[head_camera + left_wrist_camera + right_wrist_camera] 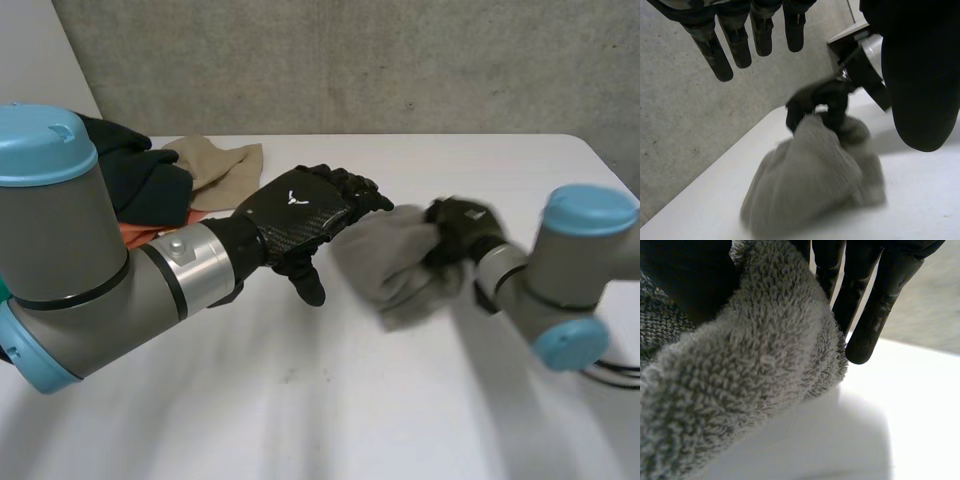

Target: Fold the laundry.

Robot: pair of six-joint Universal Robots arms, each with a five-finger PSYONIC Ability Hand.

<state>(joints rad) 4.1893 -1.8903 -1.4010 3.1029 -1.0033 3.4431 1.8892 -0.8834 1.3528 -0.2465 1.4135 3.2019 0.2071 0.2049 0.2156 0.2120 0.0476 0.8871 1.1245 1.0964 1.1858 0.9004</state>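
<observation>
A crumpled grey towel (395, 262) is moving low over the white table (330, 400) between my two hands. My right hand (462, 225) grips its right edge, with the fingers curled into the cloth. The left wrist view shows that hand (820, 100) clamped on the top of the towel (810, 185). In the right wrist view the towel (755, 365) is pinched between my thumb and fingers (875, 300). My left hand (300, 215) hovers just left of the towel, fingers (735, 45) straight and open, holding nothing.
A pile of laundry sits at the back left: a dark garment (140, 170), a beige cloth (215, 160) and an orange piece (135, 233). A concrete wall (400, 60) stands behind the table's far edge.
</observation>
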